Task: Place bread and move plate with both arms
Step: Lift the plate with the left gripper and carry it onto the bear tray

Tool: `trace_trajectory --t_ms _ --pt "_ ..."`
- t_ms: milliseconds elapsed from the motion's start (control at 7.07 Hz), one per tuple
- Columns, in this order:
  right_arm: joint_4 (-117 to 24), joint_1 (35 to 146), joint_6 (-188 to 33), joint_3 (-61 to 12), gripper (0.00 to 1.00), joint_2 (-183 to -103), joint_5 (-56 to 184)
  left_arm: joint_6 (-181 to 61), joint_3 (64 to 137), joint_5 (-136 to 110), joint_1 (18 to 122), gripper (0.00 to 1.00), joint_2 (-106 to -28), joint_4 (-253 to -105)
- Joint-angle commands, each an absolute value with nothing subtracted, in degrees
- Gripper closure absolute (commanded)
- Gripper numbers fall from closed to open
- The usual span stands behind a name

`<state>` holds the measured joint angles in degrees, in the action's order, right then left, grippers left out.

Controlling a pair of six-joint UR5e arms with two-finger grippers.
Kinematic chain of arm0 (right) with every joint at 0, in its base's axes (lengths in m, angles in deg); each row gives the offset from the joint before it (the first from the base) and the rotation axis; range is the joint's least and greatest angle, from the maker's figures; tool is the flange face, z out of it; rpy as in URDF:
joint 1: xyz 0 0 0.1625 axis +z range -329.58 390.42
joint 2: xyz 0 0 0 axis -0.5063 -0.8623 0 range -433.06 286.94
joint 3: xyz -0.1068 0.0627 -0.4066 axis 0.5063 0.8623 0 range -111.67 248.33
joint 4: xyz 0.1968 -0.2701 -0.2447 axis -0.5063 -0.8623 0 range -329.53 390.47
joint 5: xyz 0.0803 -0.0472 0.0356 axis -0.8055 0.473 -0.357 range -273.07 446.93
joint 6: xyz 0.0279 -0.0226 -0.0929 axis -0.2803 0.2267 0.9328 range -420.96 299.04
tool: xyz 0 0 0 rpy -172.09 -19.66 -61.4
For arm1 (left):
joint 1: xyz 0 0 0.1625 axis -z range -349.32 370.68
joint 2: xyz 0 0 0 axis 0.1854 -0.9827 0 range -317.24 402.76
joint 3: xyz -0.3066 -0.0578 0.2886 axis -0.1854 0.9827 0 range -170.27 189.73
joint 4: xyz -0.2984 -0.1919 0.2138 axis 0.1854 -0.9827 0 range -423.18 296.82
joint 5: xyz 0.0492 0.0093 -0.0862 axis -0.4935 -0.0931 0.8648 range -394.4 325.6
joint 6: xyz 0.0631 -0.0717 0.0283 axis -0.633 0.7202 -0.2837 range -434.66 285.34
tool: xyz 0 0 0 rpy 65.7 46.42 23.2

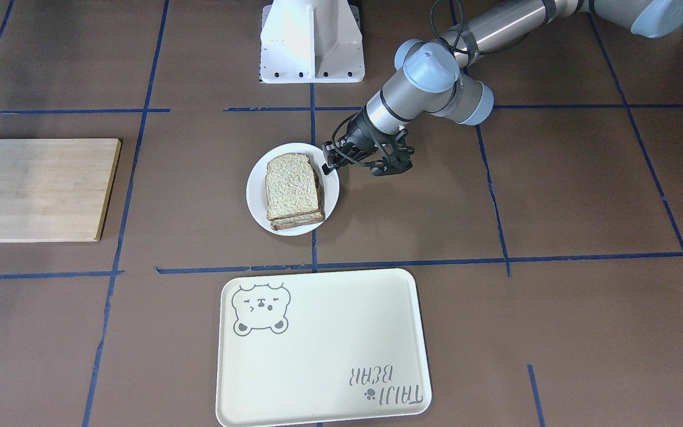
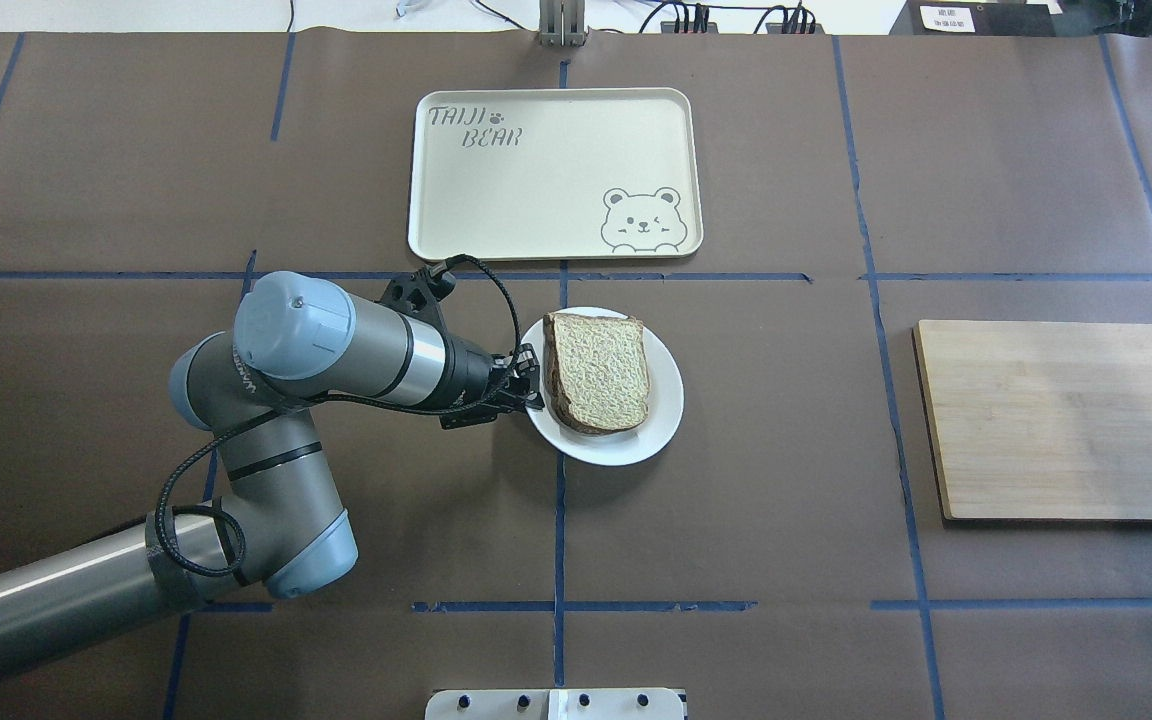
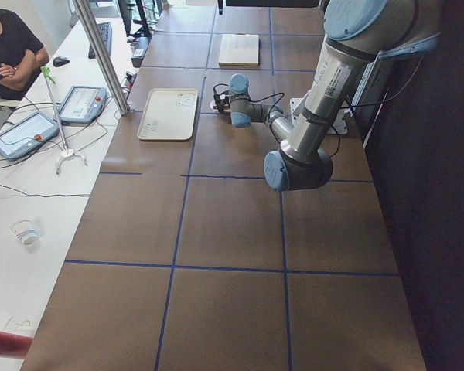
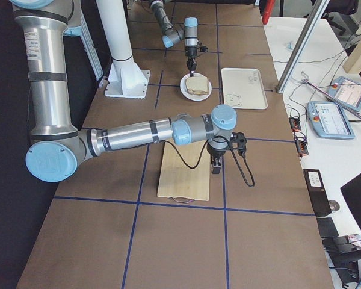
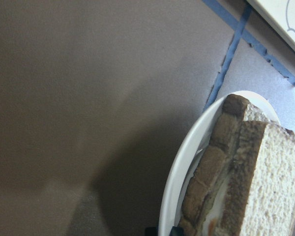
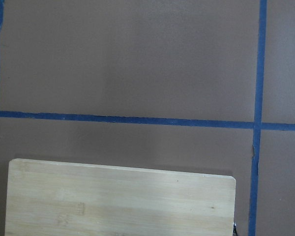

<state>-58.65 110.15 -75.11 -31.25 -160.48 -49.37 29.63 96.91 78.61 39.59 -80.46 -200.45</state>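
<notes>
The white plate (image 1: 255, 193) sits mid-table, also in the overhead view (image 2: 666, 400). The brown bread slice (image 1: 291, 184) lies flat on it, on top of another slice; it also shows from overhead (image 2: 598, 368). My left gripper (image 1: 329, 168) is low at the plate's rim on the robot's left side (image 2: 534, 393). In the left wrist view its fingertips (image 5: 151, 230) close on the plate's rim (image 5: 179, 172), with the stacked bread (image 5: 275, 182) beside them. My right gripper (image 4: 216, 167) hangs above the wooden board's far edge; I cannot tell if it is open or shut.
A cream bear tray (image 2: 536, 200) lies beyond the plate, on the operators' side. A wooden cutting board (image 2: 1066, 420) lies to the robot's right, with nothing on it. The white pedestal (image 1: 312, 41) stands at the robot's side. Blue tape lines cross the brown table.
</notes>
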Motion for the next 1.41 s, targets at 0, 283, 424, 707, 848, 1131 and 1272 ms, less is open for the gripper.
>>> trace_trajectory --t_ms 0,283,424,707,848,1131,1272 --pt "-58.5 110.2 -75.1 -31.3 0.0 -160.9 -49.3 29.6 97.7 78.5 39.9 1.0 -80.3 -206.0" --pt "-58.4 110.2 -75.1 -31.3 0.0 -161.1 -49.2 29.9 97.4 75.5 39.9 1.0 -80.5 -211.4" --pt "-58.4 110.4 -75.1 -31.3 0.0 -161.1 -49.2 30.2 96.9 74.7 40.0 1.0 -80.4 -214.1" --pt "-58.4 110.9 -75.0 -31.7 0.0 -161.1 -49.2 37.3 92.9 70.7 39.9 1.0 -80.5 -225.6" --pt "-58.5 111.2 -75.0 -31.8 0.0 -161.0 -49.2 41.1 89.2 67.4 39.9 1.0 -80.5 -233.9" --pt "-58.4 111.2 -75.1 -31.9 0.0 -161.1 -49.2 49.2 87.4 59.3 39.9 1.0 -81.7 -236.3" --pt "-58.4 111.2 -75.1 -31.9 0.0 -161.1 -49.2 49.8 83.5 58.2 41.1 1.0 -83.3 -236.1"
